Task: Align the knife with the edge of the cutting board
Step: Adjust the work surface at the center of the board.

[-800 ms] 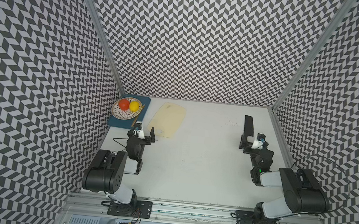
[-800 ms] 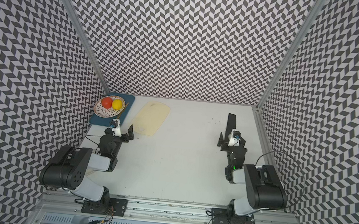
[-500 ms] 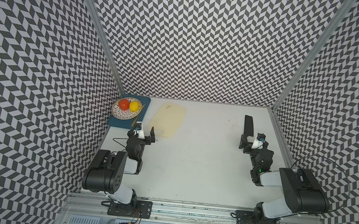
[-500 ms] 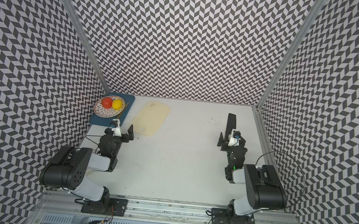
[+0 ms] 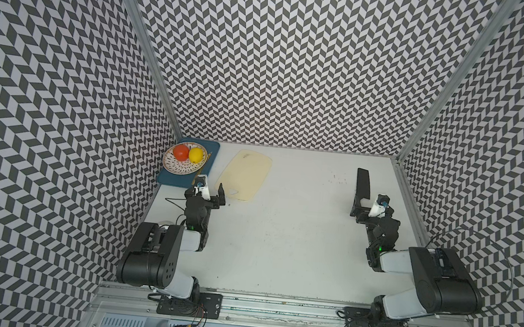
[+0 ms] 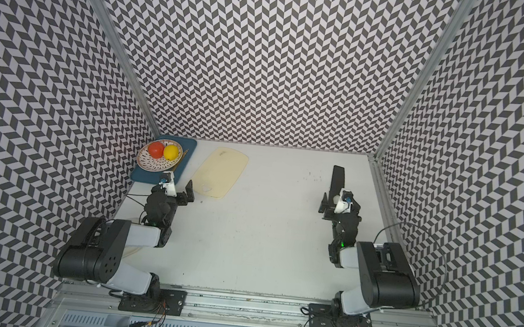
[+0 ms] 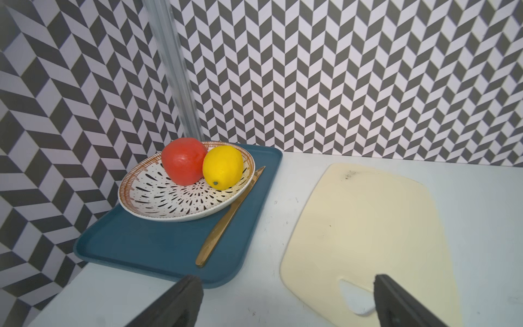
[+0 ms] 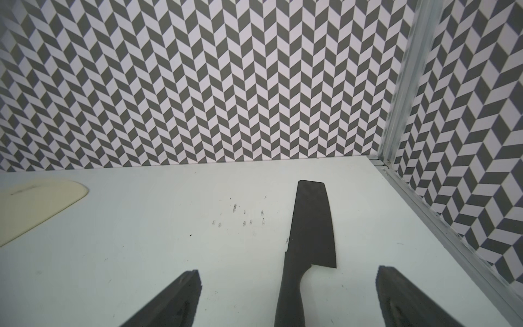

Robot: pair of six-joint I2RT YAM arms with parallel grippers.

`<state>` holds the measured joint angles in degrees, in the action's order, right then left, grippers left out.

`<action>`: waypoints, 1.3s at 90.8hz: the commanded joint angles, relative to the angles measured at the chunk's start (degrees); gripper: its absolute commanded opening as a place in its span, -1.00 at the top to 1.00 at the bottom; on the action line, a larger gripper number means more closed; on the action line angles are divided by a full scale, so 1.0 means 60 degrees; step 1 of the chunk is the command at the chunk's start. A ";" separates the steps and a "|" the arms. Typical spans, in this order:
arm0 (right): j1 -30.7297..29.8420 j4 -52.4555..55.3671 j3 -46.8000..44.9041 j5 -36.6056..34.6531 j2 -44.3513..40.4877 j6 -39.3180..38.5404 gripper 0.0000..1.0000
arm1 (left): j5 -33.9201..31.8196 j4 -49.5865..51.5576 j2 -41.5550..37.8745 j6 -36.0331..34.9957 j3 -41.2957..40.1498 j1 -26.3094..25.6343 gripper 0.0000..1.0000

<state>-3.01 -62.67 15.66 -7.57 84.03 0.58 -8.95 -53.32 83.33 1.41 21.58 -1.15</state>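
White table [image 8: 141, 254] — knife [image 8: 311, 226] between spread right fingers [image 8: 175, 300]

left hand [image 7: 285, 277] and right hand [image 8: 287, 270] both wide open, low, fingers forward

Black-and-white chevron walls [image 5: 280, 58] enclose a scuffed white tabletop [image 5: 279, 238].

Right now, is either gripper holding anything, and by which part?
Nothing is held. The right gripper is open, the all-black cleaver-like knife's handle lying ungripped between its fingers. The left gripper is open at the pale cream rectangular cutting board's holed end.
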 commanded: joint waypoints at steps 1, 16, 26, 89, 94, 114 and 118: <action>-0.0217 0.2210 0.1026 -0.1123 -0.1134 0.0595 -1.00 | -0.0912 0.2541 -0.1048 0.0205 0.1494 -0.0087 -0.99; -0.0289 0.4104 0.1880 -0.0812 -0.2465 0.2891 -0.99 | -0.1861 0.3999 -0.2347 0.1707 0.2554 -0.0003 -0.99; -0.0261 0.5557 0.2907 0.0328 -0.2680 0.4985 -1.00 | -0.0649 0.6009 -0.2426 0.3269 0.3761 0.0491 -0.99; -0.3745 0.8510 0.4494 0.1993 -0.2666 0.4613 -1.00 | 0.1554 0.9408 0.5576 0.3836 1.0307 0.0206 -0.50; -0.3887 0.8494 0.4494 0.1925 -0.2641 0.4620 -0.99 | 0.1758 0.9656 0.6135 0.3782 1.0907 0.0192 -0.56; -0.4277 0.8407 0.4438 0.1936 -0.2188 0.4592 -0.99 | 0.2055 1.1179 0.8251 0.3705 1.3527 0.0038 -0.76; -0.4333 0.8390 0.4469 0.2020 -0.2065 0.4576 -0.99 | 0.2043 1.1308 0.8536 0.3596 1.3851 0.0006 -0.77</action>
<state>-28.05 -11.11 41.06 4.91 69.67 28.84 2.24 8.14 131.33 24.05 99.55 -0.14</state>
